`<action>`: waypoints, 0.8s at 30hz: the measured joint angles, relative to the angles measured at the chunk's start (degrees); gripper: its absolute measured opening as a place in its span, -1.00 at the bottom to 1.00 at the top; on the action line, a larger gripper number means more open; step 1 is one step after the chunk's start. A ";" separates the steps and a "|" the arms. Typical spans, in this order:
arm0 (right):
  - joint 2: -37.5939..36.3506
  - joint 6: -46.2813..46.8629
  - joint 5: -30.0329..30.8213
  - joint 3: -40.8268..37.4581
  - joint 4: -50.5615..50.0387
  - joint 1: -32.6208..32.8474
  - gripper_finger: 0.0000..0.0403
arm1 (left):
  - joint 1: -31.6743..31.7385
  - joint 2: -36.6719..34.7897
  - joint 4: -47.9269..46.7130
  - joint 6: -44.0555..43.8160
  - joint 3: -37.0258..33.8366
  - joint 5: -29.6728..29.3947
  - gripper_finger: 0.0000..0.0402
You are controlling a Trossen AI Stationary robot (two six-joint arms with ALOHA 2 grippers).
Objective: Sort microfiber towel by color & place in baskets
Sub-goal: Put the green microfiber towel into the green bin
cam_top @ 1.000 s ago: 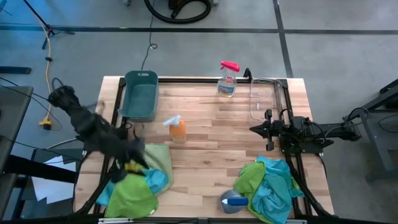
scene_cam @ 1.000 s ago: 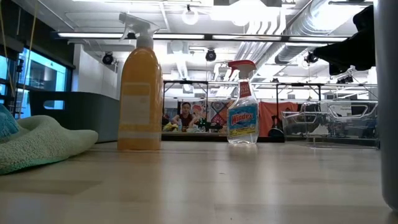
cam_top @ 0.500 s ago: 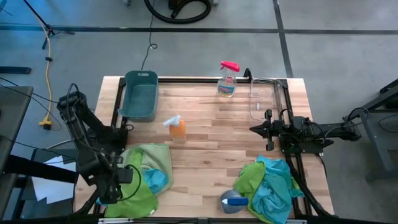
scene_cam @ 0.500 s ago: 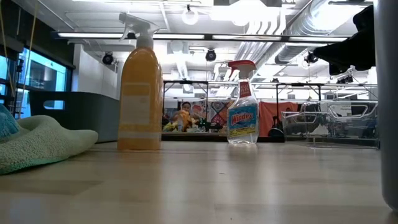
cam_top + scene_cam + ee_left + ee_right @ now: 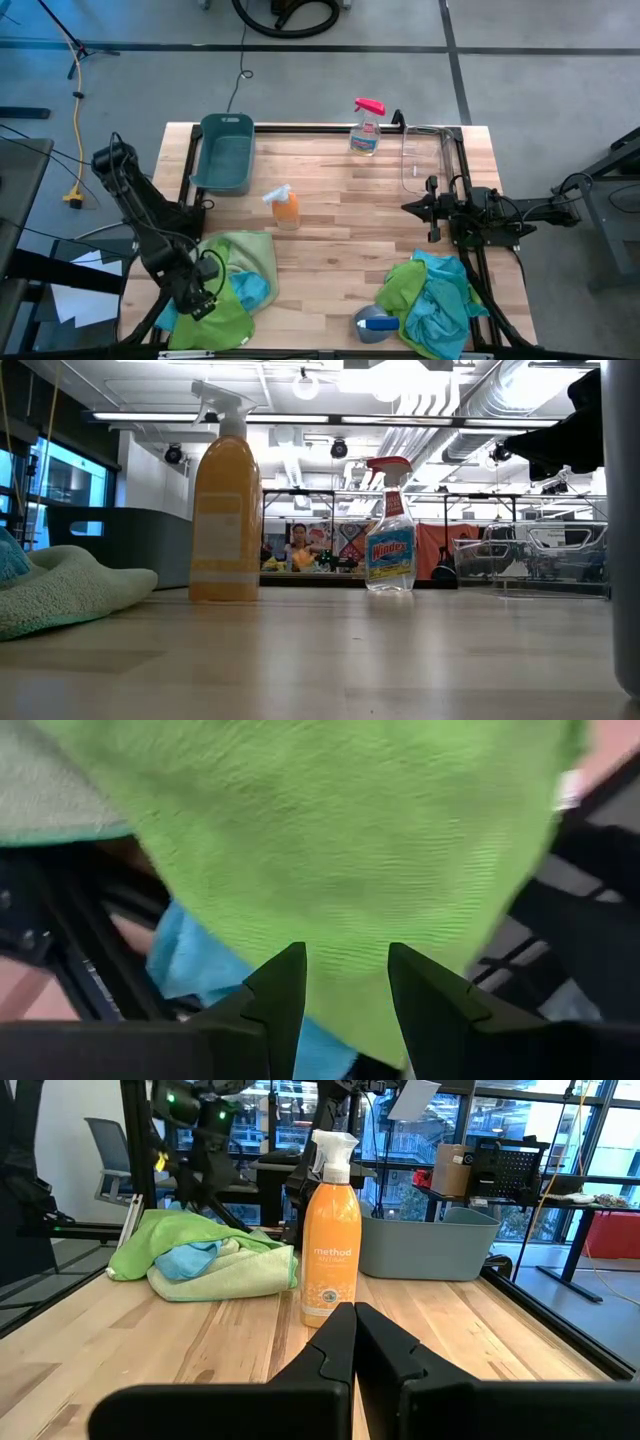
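Both baskets are empty: the teal basket (image 5: 225,155) near the table's far left corner, the clear basket (image 5: 424,160) near its far right. Towels lie in two heaps along the near edge, so all sorting remains. My left tool (image 5: 198,297), fingers apart, hovers over the left pile's green towel (image 5: 330,850). My right tool (image 5: 432,208) waits pressed together.
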 joint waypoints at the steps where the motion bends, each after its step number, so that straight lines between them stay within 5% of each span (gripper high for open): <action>1: 0.00 0.01 -0.01 0.01 0.00 -0.01 -1.00 | -0.01 0.36 -0.11 -0.08 -0.48 0.82 -0.34; 19: -0.01 0.01 0.00 0.00 0.01 -0.01 -1.00 | -0.49 8.32 1.23 4.09 -0.99 2.29 -0.34; 24: -0.01 0.00 -0.01 0.01 0.01 0.00 -1.00 | -0.51 9.15 1.22 7.58 -0.99 2.24 -0.53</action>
